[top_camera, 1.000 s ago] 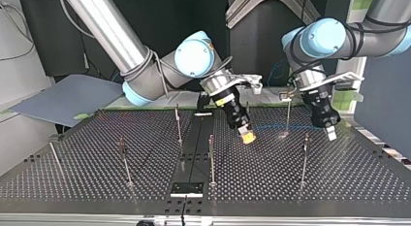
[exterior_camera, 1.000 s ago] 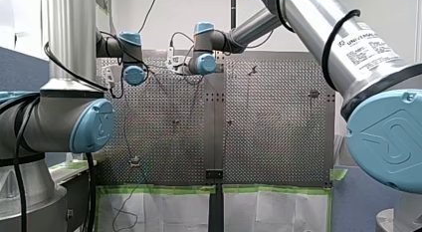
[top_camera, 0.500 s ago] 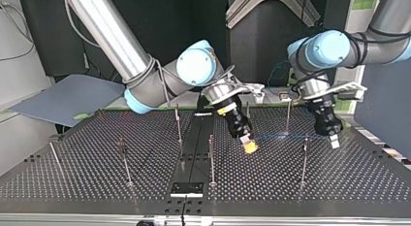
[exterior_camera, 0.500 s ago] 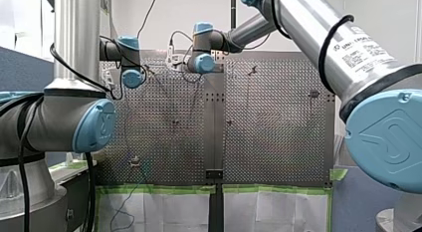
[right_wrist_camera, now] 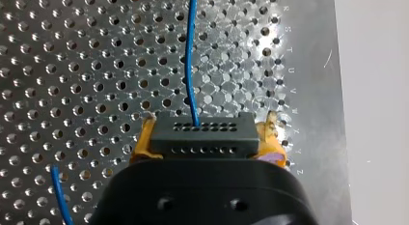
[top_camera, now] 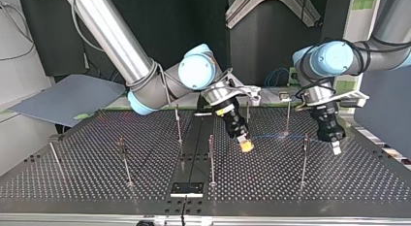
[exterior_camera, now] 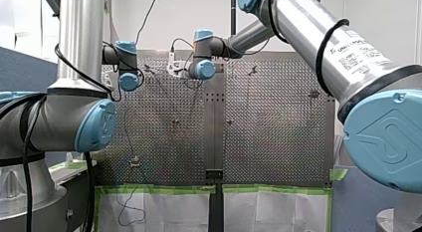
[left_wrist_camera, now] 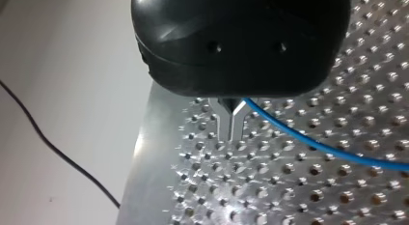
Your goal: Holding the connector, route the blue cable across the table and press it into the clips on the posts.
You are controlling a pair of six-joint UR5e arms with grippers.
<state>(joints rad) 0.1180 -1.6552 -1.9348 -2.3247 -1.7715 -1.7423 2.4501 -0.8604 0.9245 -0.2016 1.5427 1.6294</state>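
Since the top view runs from my right arm to my left, my right gripper (top_camera: 246,146) is logged first. It hangs low over the table (top_camera: 97,177) near the middle. Its yellow pads (right_wrist_camera: 143,144) are clamped on the two ends of the black connector (right_wrist_camera: 200,135).

The blue cable (right_wrist_camera: 189,65) leaves the connector's face and runs toward that view's right, clear of the table top. It passes close by a thin post (top_camera: 288,117) (which side of the post it passes, and the clip itself, are too small to make out). A second post (top_camera: 304,158) stands further right and nearer the camera.

Just beyond it is my left gripper (top_camera: 335,149). Its metal fingers (left_wrist_camera: 225,126) are drawn narrow, almost together, and the cable comes out from between them near their root.

Assessment: the step in hand appears to be drawing the span taut between the two grippers and bringing it to a post's clip.
- The grip on the connector should be firm.
- The span should be level and lined up over the clip before any downward press.
- The press should go straight down, because a sideways pull would likely bend so slender a post or let the cable skip off.
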